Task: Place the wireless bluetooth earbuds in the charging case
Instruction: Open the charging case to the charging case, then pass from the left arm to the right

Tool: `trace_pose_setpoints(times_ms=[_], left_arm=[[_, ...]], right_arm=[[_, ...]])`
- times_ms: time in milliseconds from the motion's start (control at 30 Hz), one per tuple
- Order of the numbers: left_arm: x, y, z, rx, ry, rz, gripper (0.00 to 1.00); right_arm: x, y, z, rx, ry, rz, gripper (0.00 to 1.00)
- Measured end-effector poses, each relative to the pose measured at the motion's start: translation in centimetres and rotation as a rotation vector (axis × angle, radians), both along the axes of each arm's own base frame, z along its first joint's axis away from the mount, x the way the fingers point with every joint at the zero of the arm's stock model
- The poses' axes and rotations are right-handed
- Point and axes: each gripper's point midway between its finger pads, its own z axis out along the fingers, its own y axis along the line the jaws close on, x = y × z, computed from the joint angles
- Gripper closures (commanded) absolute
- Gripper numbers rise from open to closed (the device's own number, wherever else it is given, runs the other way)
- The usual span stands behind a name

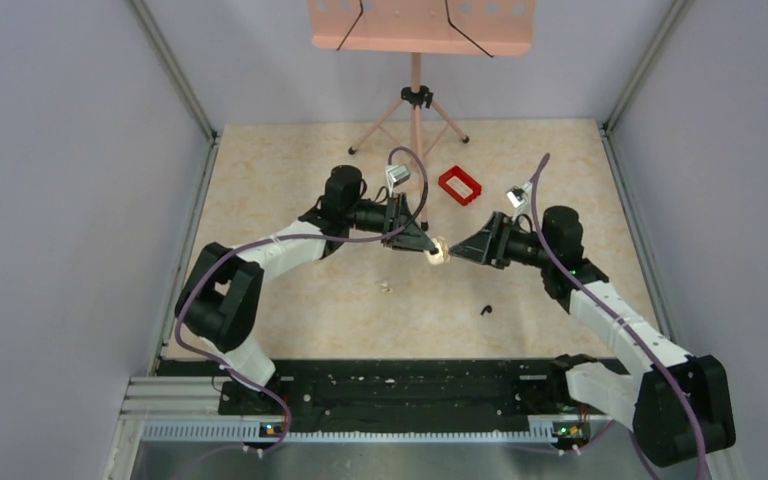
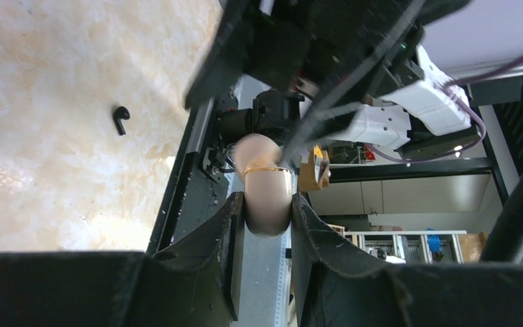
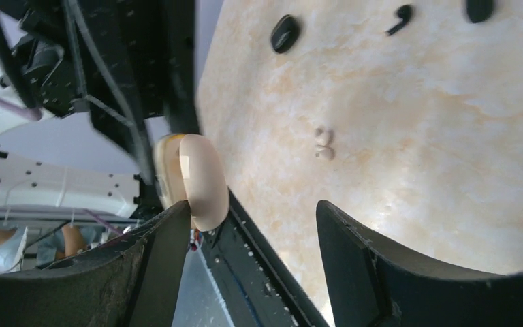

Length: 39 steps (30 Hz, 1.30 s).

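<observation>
My left gripper [image 1: 428, 248] [image 2: 267, 201] is shut on the charging case [image 1: 439, 253] [image 2: 267, 187], which here is a pale beige rounded pebble with a gold band, held above the table. My right gripper [image 1: 457, 250] [image 3: 253, 208] faces it, open. The case's free end [image 3: 201, 177] lies against the right gripper's left finger, with a wide gap to the other finger. One black comma-shaped earbud [image 1: 485, 309] [image 2: 119, 119] lies on the table near the front rail. The right wrist view also shows a black earbud [image 3: 402, 12] at its top edge.
A red rectangular tray [image 1: 460, 185] sits behind the grippers, with a tripod stand [image 1: 416, 100] further back. Two tiny pale bits [image 1: 386, 287] [image 3: 323, 143] lie on the table. A black oval shape [image 3: 284, 33] lies beyond them. The black rail [image 1: 390, 385] runs along the near edge.
</observation>
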Motion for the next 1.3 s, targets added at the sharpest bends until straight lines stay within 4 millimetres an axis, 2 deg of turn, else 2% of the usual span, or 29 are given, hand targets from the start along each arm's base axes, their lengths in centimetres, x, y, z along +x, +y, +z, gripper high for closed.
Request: trace_pose_setpoints(times_ms=[167, 233, 333, 467, 600, 800, 967, 1133, 1300], left_arm=[[-0.8, 0.3, 0.8, -0.024, -0.007, -0.040, 1.00], [-1.1, 0.4, 1.2, -0.034, -0.015, -0.055, 1.00], [-1.5, 0.5, 1.6, -0.048, -0.031, -0.074, 1.00], [-1.9, 0.7, 1.8, -0.059, -0.041, -0.101, 1.00], [-2.6, 1.0, 2.4, -0.081, -0.068, -0.142, 1.00], [-4.3, 1.9, 5.5, -0.144, -0.179, -0.217, 1.00], [-4.9, 2.3, 8.7, -0.199, -0.292, -0.262, 1.00], [-5.1, 2.4, 10.2, -0.221, -0.340, -0.278, 1.00], [-5.4, 2.3, 11.3, -0.236, -0.371, -0.290, 1.00]], right_arm=[[1.0, -3.2, -2.4, 0.030, 0.085, -0.069, 0.33], [0.4, -3.1, -2.5, 0.051, 0.106, -0.043, 0.33], [-0.6, -2.5, -1.0, 0.105, 0.076, 0.020, 0.32], [-1.9, -1.9, 2.4, 0.206, -0.030, 0.091, 0.32], [-3.2, -1.5, 3.8, 0.316, -0.067, 0.152, 0.32], [-3.4, -1.2, 4.7, 0.454, 0.018, 0.204, 0.33], [-4.1, -1.2, 6.9, 0.492, -0.022, 0.249, 0.32], [-4.4, -0.7, 9.9, 0.513, -0.092, 0.303, 0.32], [-5.8, 1.2, 12.0, 0.523, -0.141, 0.420, 0.32]])
